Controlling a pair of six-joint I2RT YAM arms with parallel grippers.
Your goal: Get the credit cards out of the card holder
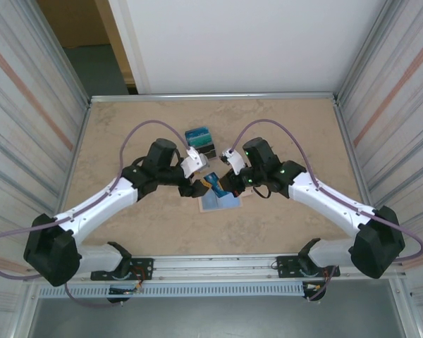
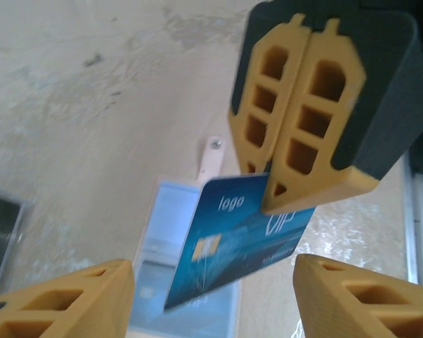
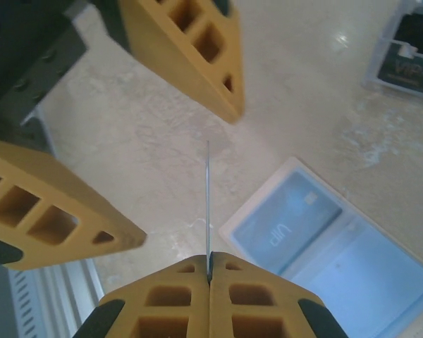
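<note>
The right end effector (image 3: 209, 273) is clamped on a blue credit card (image 2: 233, 239) held well above the open card holder (image 3: 338, 260) on the table (image 1: 113, 141), with the left end effector (image 2: 210, 273) spread apart either side of it.

left end effector (image 2: 213, 285) spread apart, right end effector (image 3: 209, 273) pinched.

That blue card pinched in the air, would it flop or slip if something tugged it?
Probably stiff: the blue card stands out straight from the right gripper, with no sag. Likely light, since it is held by one edge. Its smooth printed face could slip.
</note>
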